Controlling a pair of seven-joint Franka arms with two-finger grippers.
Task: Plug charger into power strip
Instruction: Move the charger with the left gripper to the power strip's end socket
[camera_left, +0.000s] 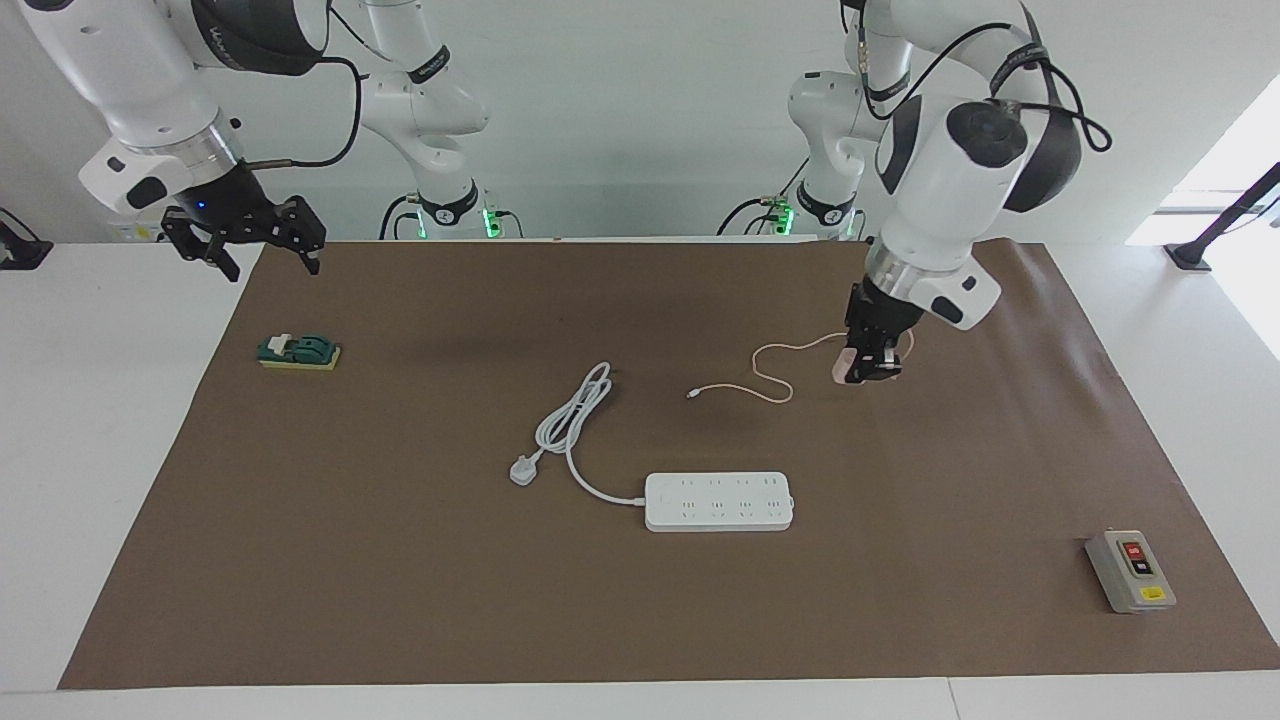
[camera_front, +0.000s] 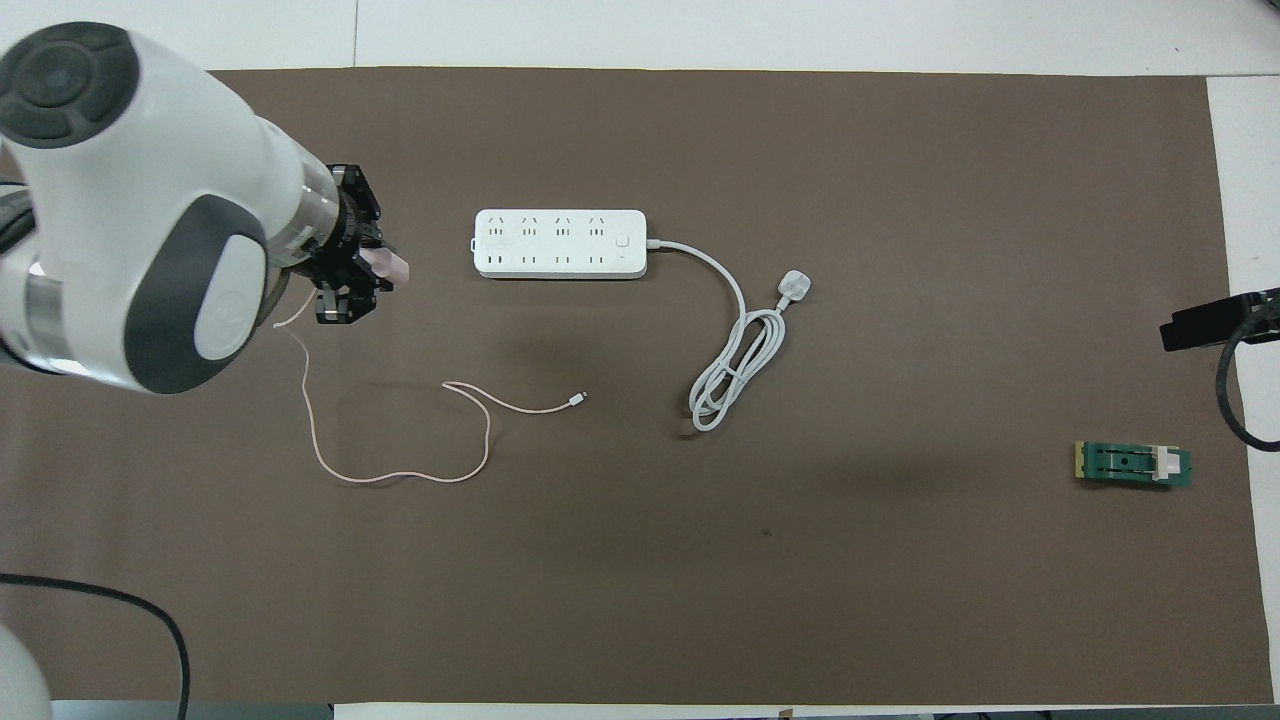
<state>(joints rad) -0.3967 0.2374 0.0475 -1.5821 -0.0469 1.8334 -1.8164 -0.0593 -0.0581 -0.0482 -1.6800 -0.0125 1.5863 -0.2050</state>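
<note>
The pale-pink charger (camera_left: 846, 369) hangs in the air, and my left gripper (camera_left: 868, 370) is shut on it. It is over the brown mat, between the left arm's end and the power strip (camera_left: 720, 500). In the overhead view the charger (camera_front: 392, 266) pokes out of the left gripper (camera_front: 370, 272) beside the power strip (camera_front: 560, 243), a short gap apart. Its thin pink cable (camera_front: 400, 478) trails down onto the mat and ends in a small white connector (camera_front: 578, 399). My right gripper (camera_left: 272, 262) is open and raised over the middle of the mat's edge at the right arm's end.
The strip's thick white cord (camera_front: 735, 370) lies coiled, with its white plug (camera_front: 795, 287) beside the strip. A green block (camera_left: 298, 352) sits under the right gripper's area. A grey switch box (camera_left: 1130, 570) stands at the left arm's end, farthest from the robots.
</note>
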